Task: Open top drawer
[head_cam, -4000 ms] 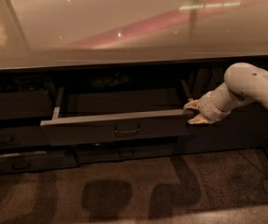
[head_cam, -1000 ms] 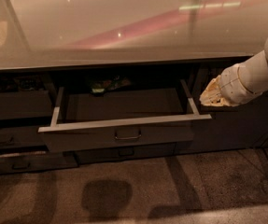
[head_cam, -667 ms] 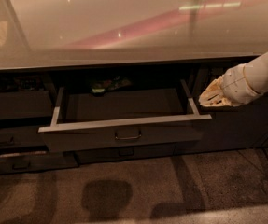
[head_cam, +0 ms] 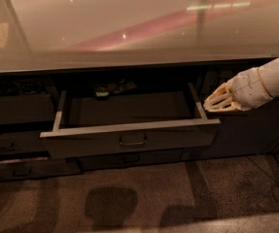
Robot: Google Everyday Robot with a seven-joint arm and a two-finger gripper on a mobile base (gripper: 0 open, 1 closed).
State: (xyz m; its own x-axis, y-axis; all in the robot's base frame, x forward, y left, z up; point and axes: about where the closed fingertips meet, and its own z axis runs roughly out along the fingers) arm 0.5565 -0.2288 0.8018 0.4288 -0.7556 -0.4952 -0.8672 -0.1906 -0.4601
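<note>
While the glossy pale countertop point(head_cam: 129, 28) fills the far upper half of the view and speckled brown floor point(head_cam: 187, 198) takes the near strip, the top drawer point(head_cam: 100, 144) sits centre, under the counter edge, pulled well out toward the near side. Its light top rim is exposed and the shallow dark tray point(head_cam: 129, 108) is visible inside. Slimmer dark drawer fronts point(head_cam: 12, 110) sit closed to the left, with another low front point(head_cam: 27, 169) below them near the floor. The white arm point(head_cam: 275, 79) comes in from the right edge, roughly at drawer height. The gripper point(head_cam: 217, 101) points left and sits just beside the drawer's right side wall, near its front right corner; can't confirm contact. The gripper is shut, and nothing shows held in it. A soft dark shadow point(head_cam: 111, 205) lies on the floor below the drawer front. The small bail handle point(head_cam: 132, 142) is centred on the drawer front, well left of the gripper. A few small greenish items point(head_cam: 111, 89) lie at the far back of the tray, too dim to identify.
</note>
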